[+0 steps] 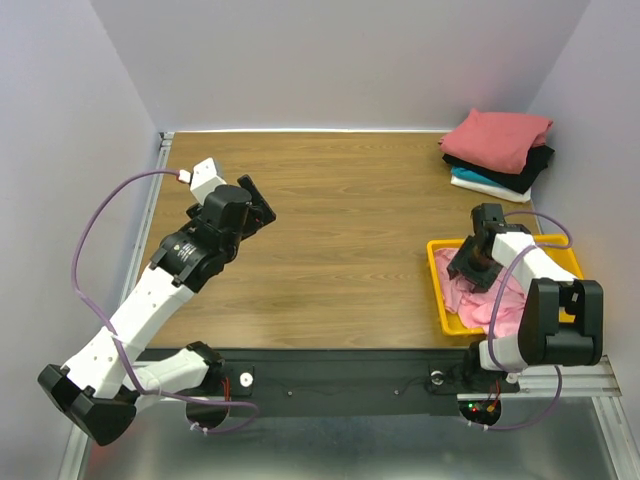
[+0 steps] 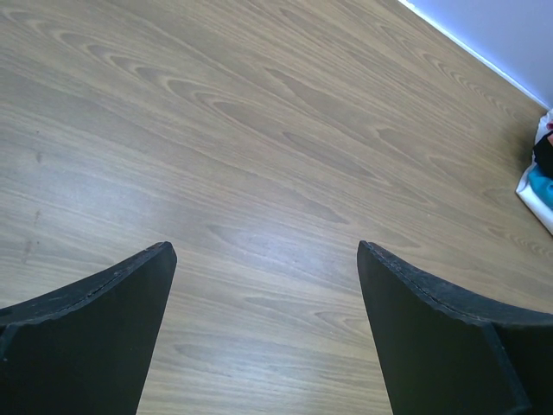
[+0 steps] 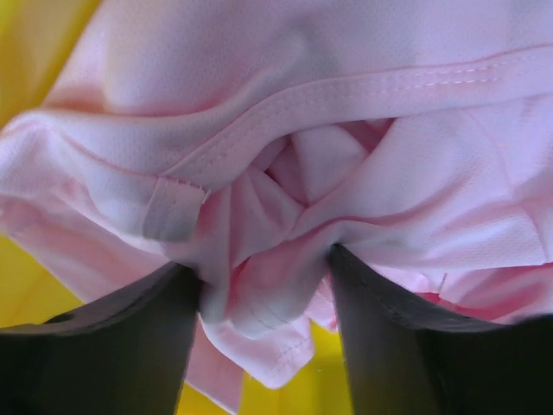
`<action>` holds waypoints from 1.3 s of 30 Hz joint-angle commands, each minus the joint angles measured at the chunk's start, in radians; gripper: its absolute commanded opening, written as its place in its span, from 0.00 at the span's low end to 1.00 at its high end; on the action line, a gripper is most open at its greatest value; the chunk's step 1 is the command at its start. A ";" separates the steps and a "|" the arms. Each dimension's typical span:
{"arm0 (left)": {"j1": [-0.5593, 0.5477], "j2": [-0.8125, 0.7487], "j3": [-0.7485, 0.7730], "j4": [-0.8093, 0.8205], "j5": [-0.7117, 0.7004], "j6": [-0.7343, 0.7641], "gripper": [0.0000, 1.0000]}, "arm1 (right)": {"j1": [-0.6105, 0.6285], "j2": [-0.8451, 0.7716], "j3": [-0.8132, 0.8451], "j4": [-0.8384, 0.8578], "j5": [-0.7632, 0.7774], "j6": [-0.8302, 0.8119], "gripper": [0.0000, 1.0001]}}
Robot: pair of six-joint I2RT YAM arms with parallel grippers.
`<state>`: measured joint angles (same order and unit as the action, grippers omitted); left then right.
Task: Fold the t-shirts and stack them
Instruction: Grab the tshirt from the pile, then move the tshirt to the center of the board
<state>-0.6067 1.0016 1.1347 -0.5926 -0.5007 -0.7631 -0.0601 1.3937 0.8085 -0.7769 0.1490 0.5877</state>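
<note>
Progress looks well past halfway, judging from how things lie. At the left, the left gripper (image 1: 258,205) hangs over bare worktop (image 1: 340,230) with nothing in it; its wrist view shows the jaws wide apart (image 2: 268,251) and only wood grain between them. No cloth lies on the middle of the worktop, so no tee is spread out for folding yet.

Toward the right, the tray (image 1: 437,275) sits at the near edge and holds the pink tee (image 1: 480,300), crumpled in a heap rather than folded. The right gripper (image 1: 470,262) is down in that heap. In its wrist view a thick wad of the pink tee (image 3: 346,130) fills the gap between the jaws and presses against both fingers (image 3: 263,268), so I read it as still closing on the cloth, with a seamed hem running just above.

At the far right corner stands the stack (image 1: 500,150): a red tee (image 1: 497,137) on top, a black tee (image 1: 530,165) under it, a teal tee (image 1: 470,178) below that, and a white layer (image 1: 490,190) at the bottom, all folded.

What is left, as I judge it: lift the pink tee out of the tray, spread it on the worktop, fold it with both arms, and set it on the stack. Whether more tees lie under it in the tray is hidden.
</note>
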 commanded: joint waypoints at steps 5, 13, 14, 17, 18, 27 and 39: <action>0.016 -0.032 -0.027 0.028 -0.006 0.011 0.99 | -0.010 -0.002 0.026 0.042 -0.008 -0.020 0.20; 0.028 -0.028 -0.029 0.036 -0.001 0.021 0.99 | -0.027 -0.133 0.135 -0.044 0.095 -0.040 0.00; 0.028 -0.023 -0.030 0.040 0.005 0.021 0.99 | -0.032 -0.146 0.155 -0.061 0.115 -0.040 0.00; 0.038 -0.011 -0.030 0.040 0.025 0.021 0.99 | -0.032 -0.159 0.265 -0.119 0.213 -0.040 0.00; 0.041 -0.002 -0.029 0.042 0.030 0.019 0.99 | -0.032 -0.157 0.297 -0.137 0.256 -0.042 0.00; 0.061 0.054 0.028 0.056 0.050 0.080 0.99 | -0.032 -0.127 0.740 -0.151 0.226 -0.045 0.00; 0.071 0.081 0.037 0.073 0.094 0.093 0.99 | 0.057 0.013 1.109 -0.013 -0.144 -0.043 0.00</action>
<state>-0.5411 1.0855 1.1358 -0.5568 -0.4183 -0.6876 -0.0677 1.3605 1.8687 -0.8810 0.1307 0.5446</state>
